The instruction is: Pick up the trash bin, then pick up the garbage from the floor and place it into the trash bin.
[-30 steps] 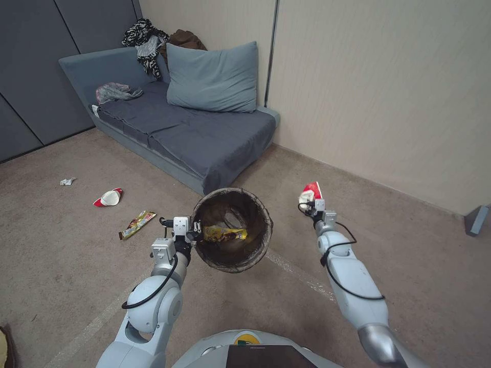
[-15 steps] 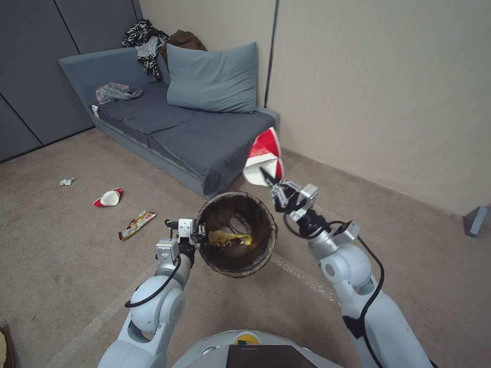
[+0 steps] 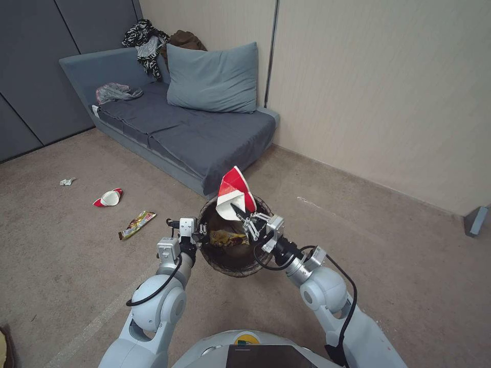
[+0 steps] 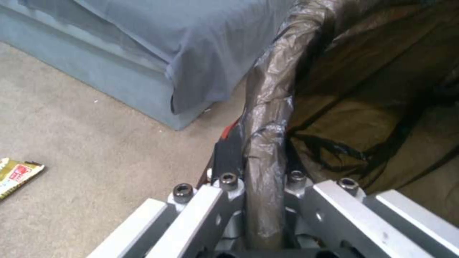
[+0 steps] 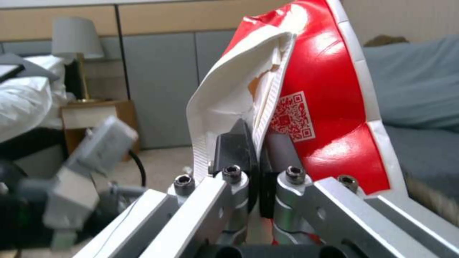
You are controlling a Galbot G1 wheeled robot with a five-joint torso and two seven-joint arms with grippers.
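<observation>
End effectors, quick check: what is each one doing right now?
Left end effector: shut on the trash bin, pinching its bag-lined rim.
Right end effector: shut on the red-and-white paper cup, above the bin's mouth.

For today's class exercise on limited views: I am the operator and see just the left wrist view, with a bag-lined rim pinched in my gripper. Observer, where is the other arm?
Observer: The right gripper is over the trash bin, shut on a flattened red-and-white paper cup.
Operator: Is anything in the bin yet?
Observer: Yes, a yellow snack wrapper lies inside.
Operator: Any litter left on the floor besides the wrapper at my view's edge?
Observer: Another red-and-white cup and a scrap of crumpled white paper lie farther to the left on the carpet.
</observation>
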